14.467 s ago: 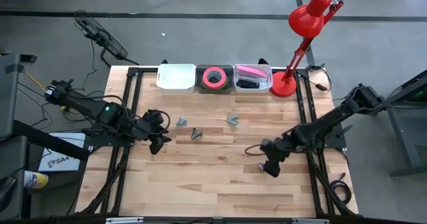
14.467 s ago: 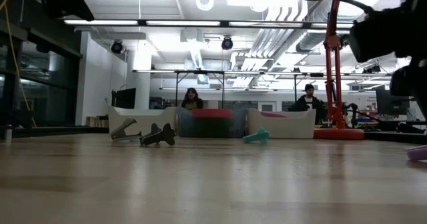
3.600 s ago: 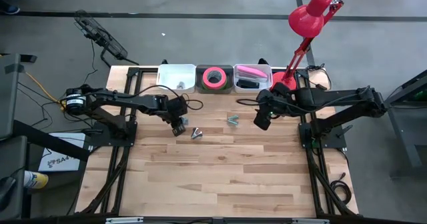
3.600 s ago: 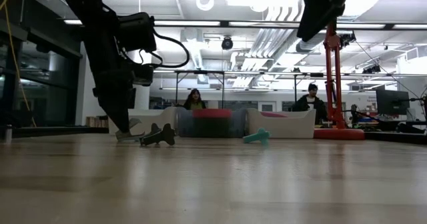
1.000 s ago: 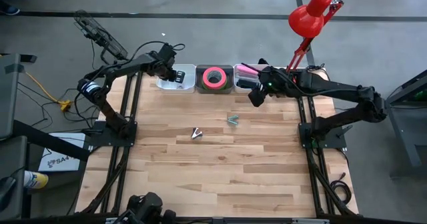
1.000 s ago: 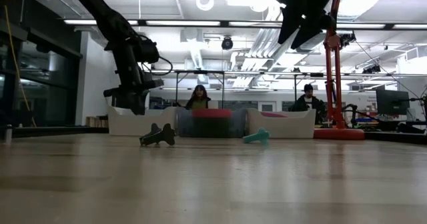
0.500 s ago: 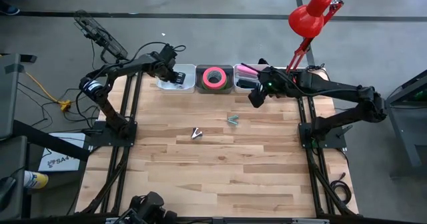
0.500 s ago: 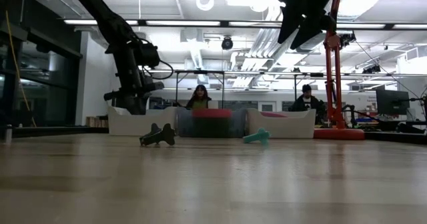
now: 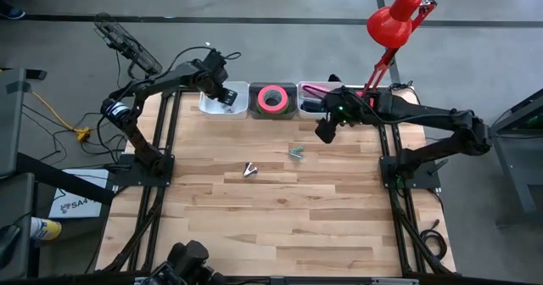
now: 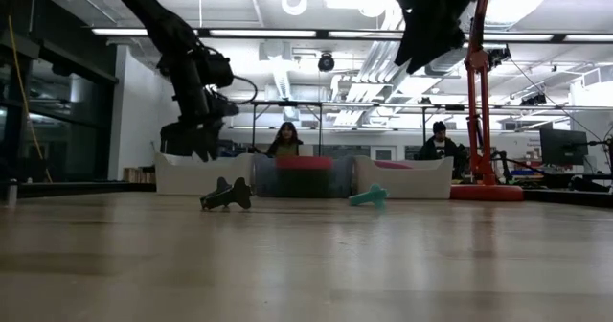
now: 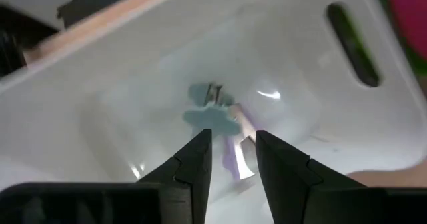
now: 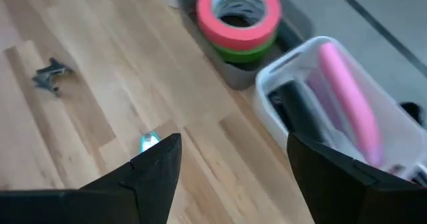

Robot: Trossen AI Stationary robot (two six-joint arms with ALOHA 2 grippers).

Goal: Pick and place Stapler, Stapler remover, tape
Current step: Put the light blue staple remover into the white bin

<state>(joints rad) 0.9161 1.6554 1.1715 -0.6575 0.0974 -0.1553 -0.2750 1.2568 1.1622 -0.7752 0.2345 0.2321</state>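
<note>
My left gripper point(image 9: 226, 97) hangs over the white bin point(image 9: 212, 107) at the table's far left, fingers a narrow gap apart point(image 11: 233, 136) and holding nothing. Below it, on the bin's floor, lie a teal-grey stapler remover point(image 11: 212, 114) and a purple one point(image 11: 235, 159). My right gripper point(image 9: 323, 132) hovers wide open point(image 12: 233, 141) over the table, just in front of the bin with the pink stapler point(image 12: 350, 97) and a black one point(image 12: 300, 107). A pink tape roll on a green one point(image 12: 239, 14) lies in the dark middle bin. Two stapler removers rest on the table: a dark one point(image 9: 249, 170) and a teal one point(image 9: 296, 153).
The three bins stand in a row along the far edge. A red desk lamp point(image 9: 386, 39) stands at the far right, next to the stapler bin point(image 9: 339, 108). Bare wood point(image 9: 288, 226) covers the near half of the table. In the low view, people sit in the room beyond.
My left gripper has moved down and across to the white bin and rolled at the wrist. My right gripper has risen, moved toward the stapler bin and turned. The two stapler removers on the table have not moved.
</note>
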